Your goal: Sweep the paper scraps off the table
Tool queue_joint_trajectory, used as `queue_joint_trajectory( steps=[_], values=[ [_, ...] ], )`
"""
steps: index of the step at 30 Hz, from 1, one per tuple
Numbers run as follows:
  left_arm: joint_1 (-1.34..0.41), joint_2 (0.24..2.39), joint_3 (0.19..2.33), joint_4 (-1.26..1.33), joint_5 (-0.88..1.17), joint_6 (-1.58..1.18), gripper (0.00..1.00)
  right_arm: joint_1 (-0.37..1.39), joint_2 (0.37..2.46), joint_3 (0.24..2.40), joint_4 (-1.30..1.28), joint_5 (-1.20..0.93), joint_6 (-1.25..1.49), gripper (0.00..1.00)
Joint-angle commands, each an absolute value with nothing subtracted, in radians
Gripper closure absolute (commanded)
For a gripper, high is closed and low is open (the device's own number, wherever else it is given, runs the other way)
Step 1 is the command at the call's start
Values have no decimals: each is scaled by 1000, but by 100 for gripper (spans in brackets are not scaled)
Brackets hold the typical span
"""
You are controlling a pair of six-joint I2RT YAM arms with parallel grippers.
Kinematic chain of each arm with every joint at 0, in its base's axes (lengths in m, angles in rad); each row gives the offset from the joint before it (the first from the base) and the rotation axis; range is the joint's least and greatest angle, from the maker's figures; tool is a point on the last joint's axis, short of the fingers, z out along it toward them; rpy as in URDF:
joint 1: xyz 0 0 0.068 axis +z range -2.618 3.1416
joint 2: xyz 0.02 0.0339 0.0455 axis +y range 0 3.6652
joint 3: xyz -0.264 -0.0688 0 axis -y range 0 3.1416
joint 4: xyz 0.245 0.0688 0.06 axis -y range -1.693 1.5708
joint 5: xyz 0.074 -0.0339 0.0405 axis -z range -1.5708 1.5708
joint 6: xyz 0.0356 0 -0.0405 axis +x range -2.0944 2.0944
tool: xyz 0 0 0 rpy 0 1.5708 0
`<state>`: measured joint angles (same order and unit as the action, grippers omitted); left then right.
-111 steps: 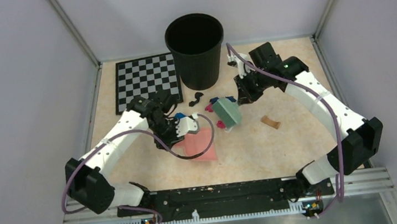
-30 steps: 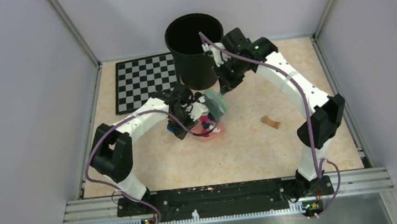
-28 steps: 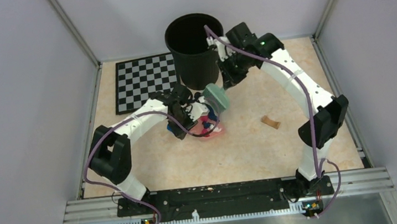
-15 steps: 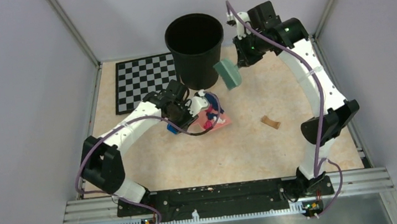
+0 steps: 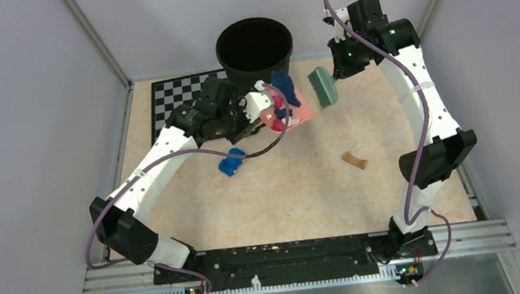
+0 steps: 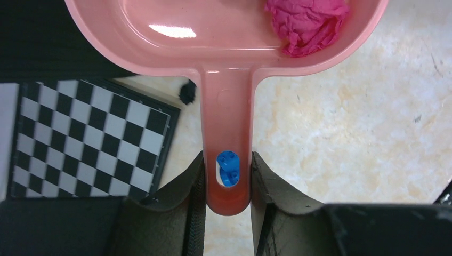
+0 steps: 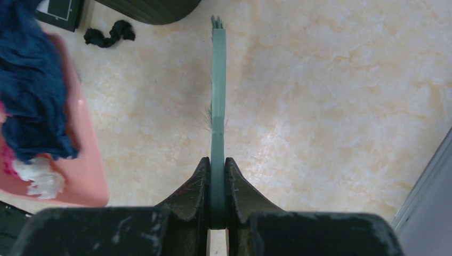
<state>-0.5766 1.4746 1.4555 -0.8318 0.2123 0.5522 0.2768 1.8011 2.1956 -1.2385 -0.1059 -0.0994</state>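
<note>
Pink dustpan [image 6: 224, 50] clamped, left end effector [image 6: 227, 162].

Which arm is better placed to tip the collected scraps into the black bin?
Left. The left fingers clamp the handle of the pink dustpan, which is loaded with paper scraps and raised close to the black bin. The right fingers pinch only the brush.

Tall bin [image 5: 256, 61] blocks far centre; open passage over near half of table [image 5: 299, 201].
</note>
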Motion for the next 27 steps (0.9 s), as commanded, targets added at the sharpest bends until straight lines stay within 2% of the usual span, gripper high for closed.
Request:
queue_joint_trajectory(
  steps=[1,11,16,20,27],
  values=[
    [-573,1471,1580,-776,227,530,100,259,1786,2172,-1204,-107,-77,100],
    [-502,1588,1801,-751,171,396,100,256,1766,2133,-1204,-118,-84,100],
    [-443,1686,1984,-794,138,384,100,256,1753,2115,-1203,-118,-86,100],
    [-411,1748,2070,-767,64,458,100,256,1749,2110,-1203,-119,-86,100],
    [-381,1801,2101,-632,-92,713,100,256,1733,2092,-1201,-120,-87,100]
  ],
)
